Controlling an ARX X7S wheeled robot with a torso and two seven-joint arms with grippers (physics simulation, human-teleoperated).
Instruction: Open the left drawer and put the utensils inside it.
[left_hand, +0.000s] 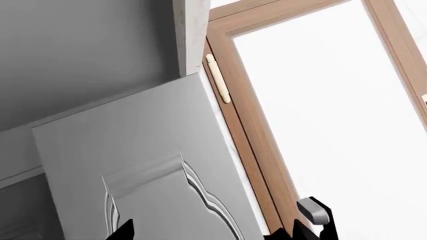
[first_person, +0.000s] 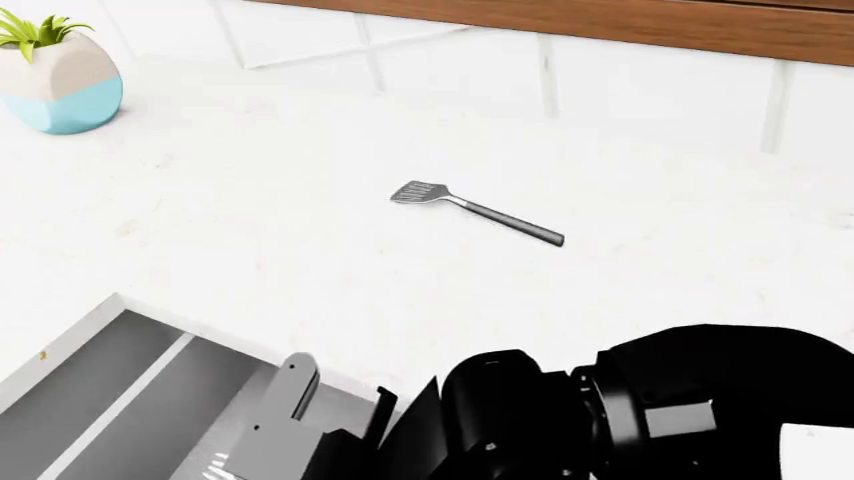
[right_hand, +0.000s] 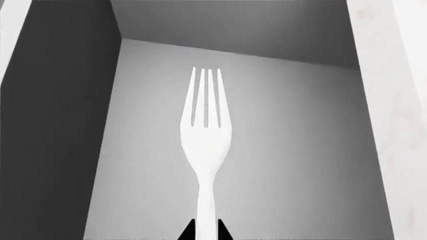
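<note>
I am holding the white fork (right_hand: 206, 145) in the right gripper (right_hand: 205, 231), its jaws pinching the handle end, tines aiming into a grey compartment of the open left drawer (first_person: 100, 385). From my head camera, that drawer is sitting at about 8 o'clock, with the right arm over its right end. The spatula (first_person: 474, 211) is lying on the white counter (first_person: 267, 230) near 12 o'clock of centre. The left gripper (left_hand: 213, 230) is facing a cabinet door (left_hand: 147, 165); I cannot tell its state.
</note>
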